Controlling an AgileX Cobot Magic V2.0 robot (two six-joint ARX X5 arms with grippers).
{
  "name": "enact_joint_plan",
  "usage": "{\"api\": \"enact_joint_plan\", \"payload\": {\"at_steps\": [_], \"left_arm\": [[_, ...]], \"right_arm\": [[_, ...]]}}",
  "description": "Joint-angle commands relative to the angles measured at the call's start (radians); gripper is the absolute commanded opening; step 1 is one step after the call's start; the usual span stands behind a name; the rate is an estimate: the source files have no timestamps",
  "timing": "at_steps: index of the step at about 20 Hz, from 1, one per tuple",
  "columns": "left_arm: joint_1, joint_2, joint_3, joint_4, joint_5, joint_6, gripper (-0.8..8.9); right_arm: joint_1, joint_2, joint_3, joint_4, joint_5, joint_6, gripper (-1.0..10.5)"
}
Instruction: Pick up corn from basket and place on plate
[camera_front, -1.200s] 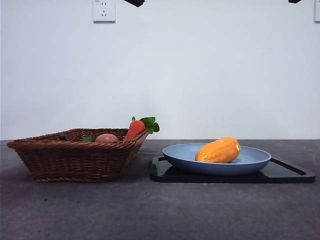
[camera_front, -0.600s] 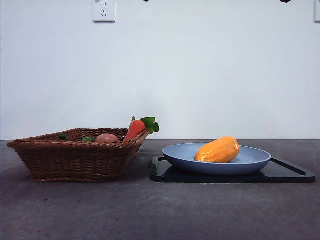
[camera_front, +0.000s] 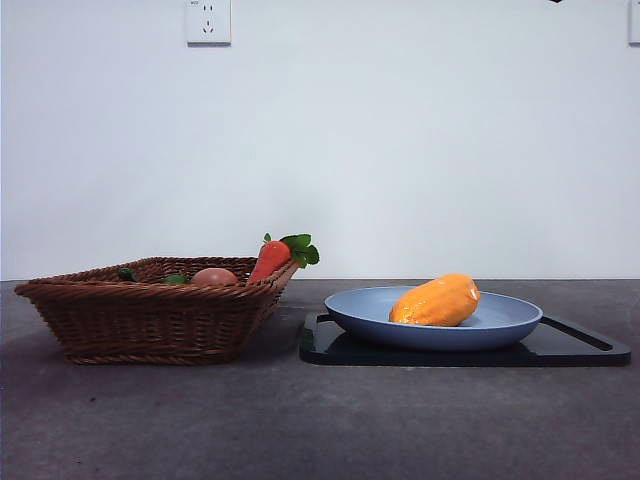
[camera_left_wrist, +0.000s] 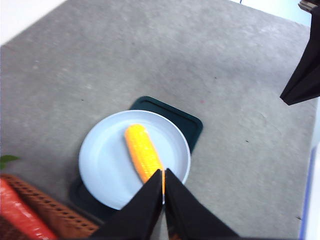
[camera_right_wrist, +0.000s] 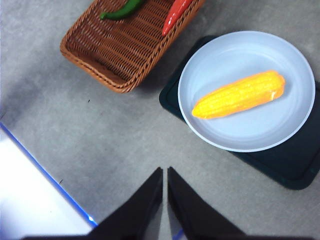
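Observation:
The yellow-orange corn (camera_front: 436, 301) (camera_left_wrist: 142, 157) (camera_right_wrist: 239, 94) lies on its side in the light-blue plate (camera_front: 512, 322) (camera_left_wrist: 102, 162) (camera_right_wrist: 235, 55), which rests on a flat black tray (camera_front: 580, 347). The brown wicker basket (camera_front: 150, 318) (camera_right_wrist: 118, 47) stands to the left of the plate. My left gripper (camera_left_wrist: 163, 173) is shut and empty, high above the plate's edge. My right gripper (camera_right_wrist: 164, 171) is shut and empty too, high above bare table beside basket and plate. Neither gripper shows in the front view.
In the basket lie a red-orange carrot with green leaves (camera_front: 272, 258) (camera_right_wrist: 176, 13), a pinkish-tan ball (camera_front: 214, 276) and a green pepper (camera_right_wrist: 122, 10). A wall socket (camera_front: 208, 20) sits on the white wall. The other arm's dark tip (camera_left_wrist: 304, 70) shows in the left wrist view.
The two black arm tips at the top edge of the front view have drawn up, almost out of the picture. Corn, plate and basket have not moved.

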Motion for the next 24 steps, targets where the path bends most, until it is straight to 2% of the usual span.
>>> {"api": "enact_joint_plan", "payload": {"at_steps": [1,6,11,15,20,24], "left_arm": [[0.055,-0.048,0.024,0.017,-0.021,0.007,0.08],[0.192,-0.173,0.02,0.031,-0.021,0.024,0.08],[0.394,-0.348,-0.059,0.052,-0.021,0.028,0.08],[0.56,-0.563,-0.333,0.277,-0.022,0.035,0.08],[0.637,-0.808,-0.761,0.639,-0.026,0.012,0.07],[0.647,-1.001,-1.048,0.732,-0.127,-0.035,0.08]], "right_arm": [[0.002,0.01,0.018,0.029,0.0,0.002,0.0],[0.002,0.01,0.018,0.045,0.0,0.002,0.0],[0.002,0.01,0.018,0.066,0.0,0.002,0.0],[0.002,0.01,0.018,0.094,0.0,0.002,0.0],[0.002,0.01,0.018,0.096,0.0,0.002,0.0],[0.002,0.01,0.018,0.096,0.0,0.002,0.0]]}}
